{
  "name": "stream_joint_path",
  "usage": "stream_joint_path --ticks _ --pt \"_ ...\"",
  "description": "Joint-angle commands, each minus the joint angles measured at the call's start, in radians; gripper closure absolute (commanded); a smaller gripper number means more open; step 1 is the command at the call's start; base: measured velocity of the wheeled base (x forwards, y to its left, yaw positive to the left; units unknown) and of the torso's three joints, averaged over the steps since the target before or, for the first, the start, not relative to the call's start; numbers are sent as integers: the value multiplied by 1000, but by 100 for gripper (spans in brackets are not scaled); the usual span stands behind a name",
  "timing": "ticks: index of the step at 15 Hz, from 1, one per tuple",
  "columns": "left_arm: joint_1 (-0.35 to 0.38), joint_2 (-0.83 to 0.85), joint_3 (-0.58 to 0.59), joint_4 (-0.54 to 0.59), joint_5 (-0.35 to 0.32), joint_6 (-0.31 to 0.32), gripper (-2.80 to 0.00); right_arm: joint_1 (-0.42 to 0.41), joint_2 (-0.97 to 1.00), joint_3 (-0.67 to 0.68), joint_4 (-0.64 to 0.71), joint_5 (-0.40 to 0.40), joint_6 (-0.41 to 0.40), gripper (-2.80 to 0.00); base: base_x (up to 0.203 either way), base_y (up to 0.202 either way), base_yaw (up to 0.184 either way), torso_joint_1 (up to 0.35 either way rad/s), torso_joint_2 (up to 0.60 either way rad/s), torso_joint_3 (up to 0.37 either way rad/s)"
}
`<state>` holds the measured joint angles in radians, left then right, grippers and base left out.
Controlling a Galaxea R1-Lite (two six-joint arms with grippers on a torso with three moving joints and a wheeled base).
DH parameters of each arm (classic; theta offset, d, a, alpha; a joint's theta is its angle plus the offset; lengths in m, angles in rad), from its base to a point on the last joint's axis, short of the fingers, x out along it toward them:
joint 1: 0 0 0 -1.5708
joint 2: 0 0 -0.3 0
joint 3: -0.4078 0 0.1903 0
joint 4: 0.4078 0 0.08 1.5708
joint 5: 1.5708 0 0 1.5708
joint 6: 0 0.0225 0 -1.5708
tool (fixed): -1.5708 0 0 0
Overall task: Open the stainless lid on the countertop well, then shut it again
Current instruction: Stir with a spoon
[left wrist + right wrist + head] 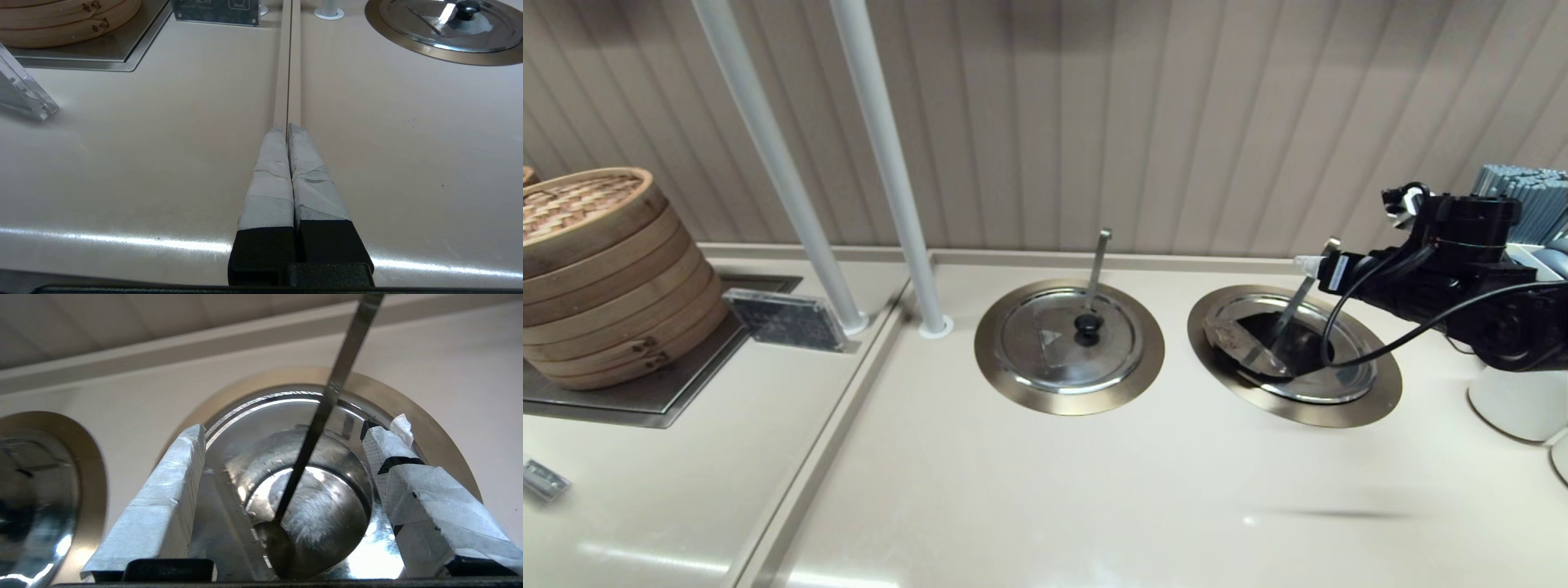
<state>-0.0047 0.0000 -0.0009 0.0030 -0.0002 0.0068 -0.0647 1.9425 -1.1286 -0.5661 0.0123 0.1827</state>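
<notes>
Right arm reaches in from the right over the right-hand round recessed countertop well (1372, 404), the one with the wide brushed bronze-gold ring rim. In the right wrist view the right claw (286, 433) is spread wide, tape-wrapped fingers (163, 506) either side of the opening, gripping nothing.

The round shiny stainless lid (1245, 347) is not seated: in the head view it sits tilted at the well's left side, with the dark opening exposed beside it. Whether it rests on the rim or inside the well cannot be told. The slanted steel ladle handle (1294, 306) rises out of the opening; in the right wrist view it runs down between the claw's fingers into a shiny steel pot interior (318, 514).

The twin lid with black centre knob (1068, 339) lies flat and closed on the left well, with a nearly upright handle.

Left claw (287, 130): fingers pressed together, empty, low over the cream desk (143, 163) along a seam, well away from both wells.

Stacked bamboo steamer baskets (600, 269) stand at far left.
</notes>
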Motion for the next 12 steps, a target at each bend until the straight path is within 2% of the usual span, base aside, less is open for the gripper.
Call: stream_joint_path --ticks 1,6,12 --pt "0 0 0 0 0 1 0 -35 151 -102 65 -1 -6 -280 0 0 0 0 0 0" --pt "0 0 -1 0 0 1 0 -62 310 -224 98 -15 -13 -280 0 0 0 0 0 0" --pt "0 0 1 0 0 0 0 -82 477 -462 70 -27 -8 -280 0 0 0 0 0 0"
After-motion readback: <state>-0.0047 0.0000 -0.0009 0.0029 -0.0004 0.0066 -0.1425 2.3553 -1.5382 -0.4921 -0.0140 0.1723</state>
